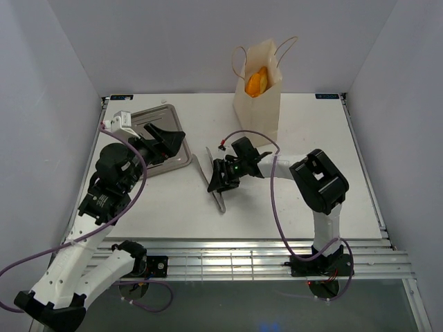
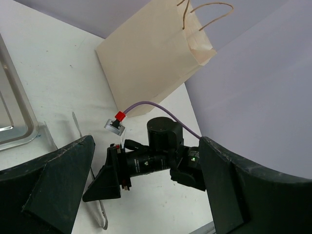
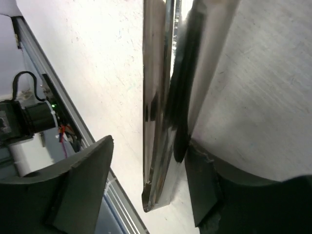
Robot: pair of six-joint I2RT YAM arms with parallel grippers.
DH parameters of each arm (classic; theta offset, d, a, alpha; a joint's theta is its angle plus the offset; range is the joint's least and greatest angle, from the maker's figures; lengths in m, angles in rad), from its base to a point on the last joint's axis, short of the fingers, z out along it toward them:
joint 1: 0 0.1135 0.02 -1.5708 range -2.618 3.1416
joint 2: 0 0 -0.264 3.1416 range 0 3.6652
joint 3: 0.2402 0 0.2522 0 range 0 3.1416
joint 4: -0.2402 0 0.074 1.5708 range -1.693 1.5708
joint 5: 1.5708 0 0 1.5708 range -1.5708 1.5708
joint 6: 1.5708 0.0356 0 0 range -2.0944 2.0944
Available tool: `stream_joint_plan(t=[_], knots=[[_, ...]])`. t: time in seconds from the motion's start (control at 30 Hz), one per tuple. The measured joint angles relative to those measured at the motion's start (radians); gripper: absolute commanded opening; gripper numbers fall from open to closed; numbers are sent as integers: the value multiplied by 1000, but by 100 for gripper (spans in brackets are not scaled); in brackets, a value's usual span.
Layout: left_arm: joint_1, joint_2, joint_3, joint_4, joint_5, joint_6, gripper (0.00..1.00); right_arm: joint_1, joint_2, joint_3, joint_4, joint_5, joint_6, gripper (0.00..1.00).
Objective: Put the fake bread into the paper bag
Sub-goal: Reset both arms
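The fake bread point(image 1: 256, 81) sat inside the paper bag point(image 1: 257, 114), seemingly done; the left gripper point(image 1: 174, 146) gaped empty, the right gripper point(image 1: 220, 183) stood parted astride the tongs point(image 1: 221, 202).

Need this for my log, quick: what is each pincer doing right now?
Left pincer: wide open, holding nothing.
Right pincer: open around the silver tongs, with a gap on one side, not clamped.

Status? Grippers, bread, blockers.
Left gripper open, over steel tray. Right gripper open, astride tongs on table. Fake bread inside upright paper bag. Bag mouth unobstructed.
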Motion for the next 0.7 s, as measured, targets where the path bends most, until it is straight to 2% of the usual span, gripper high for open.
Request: stream_joint_plan(t=[0.07, 0.1, 0.13, 0.17, 0.37, 0.53, 0.7], knots=[[0, -5, 0, -10, 6, 0, 98, 1, -21, 4, -19, 36, -11, 85], [0, -5, 0, -16, 8, -1, 98, 3, -35, 6, -31, 62, -19, 87], [0, -5, 0, -23, 10, -2, 98, 6, -54, 8, -45, 99, -39, 98], [0, -5, 0, -30, 14, -4, 98, 8, -68, 9, -61, 136, -52, 90], [0, -10, -23, -47, 42, -38, 98, 17, -190, 0, -222, 394, -137, 90], [0, -24, -101, -39, 90, -90, 98, 60, -385, -68, -327, 572, -158, 90], [0, -100, -288, 5, 130, -166, 98, 175, -618, -272, -357, 715, -116, 90]])
